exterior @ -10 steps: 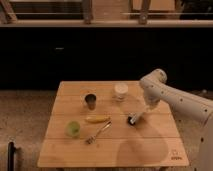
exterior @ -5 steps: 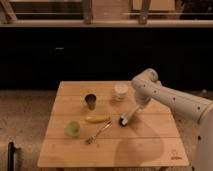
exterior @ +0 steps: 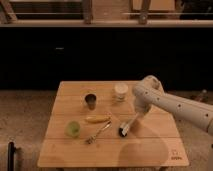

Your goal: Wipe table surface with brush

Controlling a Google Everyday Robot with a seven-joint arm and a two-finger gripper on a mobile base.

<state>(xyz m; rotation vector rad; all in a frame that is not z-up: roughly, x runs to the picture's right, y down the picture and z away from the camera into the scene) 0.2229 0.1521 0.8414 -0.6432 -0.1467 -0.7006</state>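
Gripper (exterior: 134, 120), at the end of the white arm (exterior: 170, 102) reaching in from the right, grips the pale handle of the brush (exterior: 126, 128), whose dark bristle head rests on the table surface (exterior: 145, 152) right of centre. Then follow: pale cup (exterior: 120, 91) at the rear, dark cup (exterior: 90, 101), green cup (exterior: 73, 128), banana (exterior: 97, 119), and fork-like utensil (exterior: 98, 132) just left of the brush.

- looks like an outdoor patio or terrace, seen in dim light
- a plank table surface (exterior: 150, 150) stands on speckled, gravel-like ground (exterior: 22, 115)
- a dark low wall (exterior: 100, 55) with a railing (exterior: 87, 12) runs behind
- the gripper (exterior: 131, 121) hangs low over the tabletop
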